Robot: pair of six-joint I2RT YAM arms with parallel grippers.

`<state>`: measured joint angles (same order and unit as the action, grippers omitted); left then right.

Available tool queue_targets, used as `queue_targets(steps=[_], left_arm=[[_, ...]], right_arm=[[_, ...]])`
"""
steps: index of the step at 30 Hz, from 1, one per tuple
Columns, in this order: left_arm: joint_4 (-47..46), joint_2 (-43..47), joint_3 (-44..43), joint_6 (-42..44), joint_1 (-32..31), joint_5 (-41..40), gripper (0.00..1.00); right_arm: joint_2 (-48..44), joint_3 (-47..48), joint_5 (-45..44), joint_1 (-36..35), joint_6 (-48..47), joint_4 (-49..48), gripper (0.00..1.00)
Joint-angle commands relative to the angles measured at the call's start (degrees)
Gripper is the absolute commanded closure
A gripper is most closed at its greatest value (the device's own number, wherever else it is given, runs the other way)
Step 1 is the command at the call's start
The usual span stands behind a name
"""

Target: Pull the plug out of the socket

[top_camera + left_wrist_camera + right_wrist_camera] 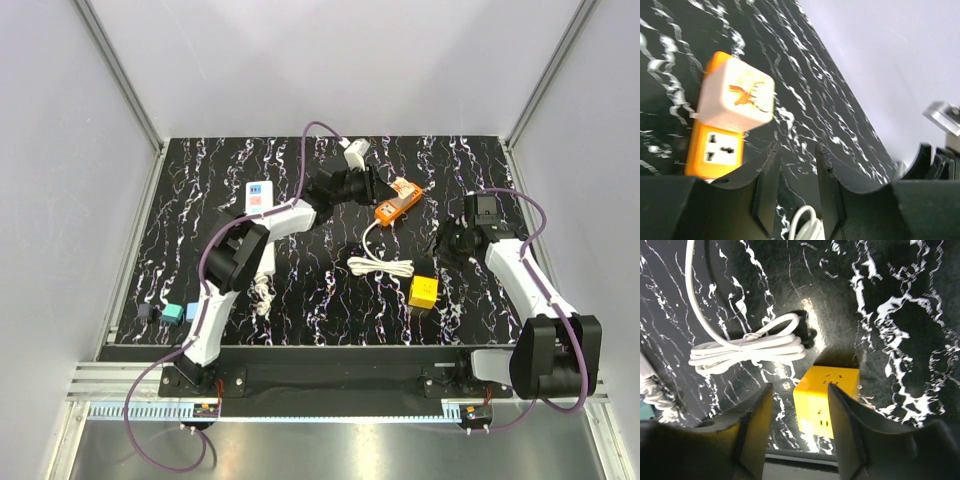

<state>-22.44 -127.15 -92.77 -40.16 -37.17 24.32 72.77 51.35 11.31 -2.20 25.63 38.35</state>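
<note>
A white strip with blue and red squares lies at the back left, partly under my left arm. The socket, an orange power strip (397,205), lies mid-back with a white block adapter (737,95) bearing a deer drawing plugged into it. My left gripper (375,186) is open and empty, just right of the orange strip (715,150) in the left wrist view (797,147). My right gripper (448,243) is open and empty (800,387), above a yellow cube socket (827,400).
A coiled white cable (380,266) runs from the orange strip and shows in the right wrist view (747,347). The yellow cube (423,291) sits near the front. Small blue and dark cubes (172,313) lie front left. A twisted white cord (262,290) lies by my left arm.
</note>
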Motion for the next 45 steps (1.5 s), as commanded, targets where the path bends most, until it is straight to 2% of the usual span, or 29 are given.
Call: queue_targets(steps=[1,4,9,15,22,29,34,38,44,45], left_arm=[[-4.45,-1.43,-2.51,-1.15,0.69,6.53,0.63],[-3.93,-3.89,-3.9,-2.11,0.96,7.67,0.66],[-3.67,-8.28,-6.89,-5.88,1.31,6.89,0.76],[-4.28,-12.76,-7.52,-10.72,1.31,6.01,0.89],[-1.56,-13.21,-7.78,-9.76,1.57,3.2,0.94],[0.37,-12.5,-6.02,-10.37,2.54,-1.55,1.0],[4.41,-14.61,-9.44,-10.02,2.8,-1.9,1.0],[4.16,-13.74,-7.69,-9.93,2.89,-2.78,1.0],[4.68,-12.68,-5.31,-10.29,2.89,-4.54,1.0],[4.86,-12.68,-5.23,-10.55,2.8,-4.63,1.0]], right_arm=[[-1.93,1.47,-3.91,0.17,0.47,-3.01,0.25],[-0.97,2.78,-4.28,0.09,0.3,-4.07,0.1],[-0.79,4.28,-4.02,0.0,1.26,-6.35,0.0],[-0.01,4.63,-3.84,0.09,3.29,-10.57,0.0],[4.65,4.11,-3.39,0.09,3.64,-10.31,0.01],[3.52,3.23,-6.13,0.09,3.99,-9.7,0.0],[4.75,4.37,-4.72,0.09,4.34,-9.61,0.0],[6.85,6.39,-6.39,-0.09,5.22,-9.43,0.0],[14.49,15.08,-11.39,-3.68,8.21,-7.24,0.0],[17.03,18.66,-14.44,-4.3,8.21,-6.54,0.0]])
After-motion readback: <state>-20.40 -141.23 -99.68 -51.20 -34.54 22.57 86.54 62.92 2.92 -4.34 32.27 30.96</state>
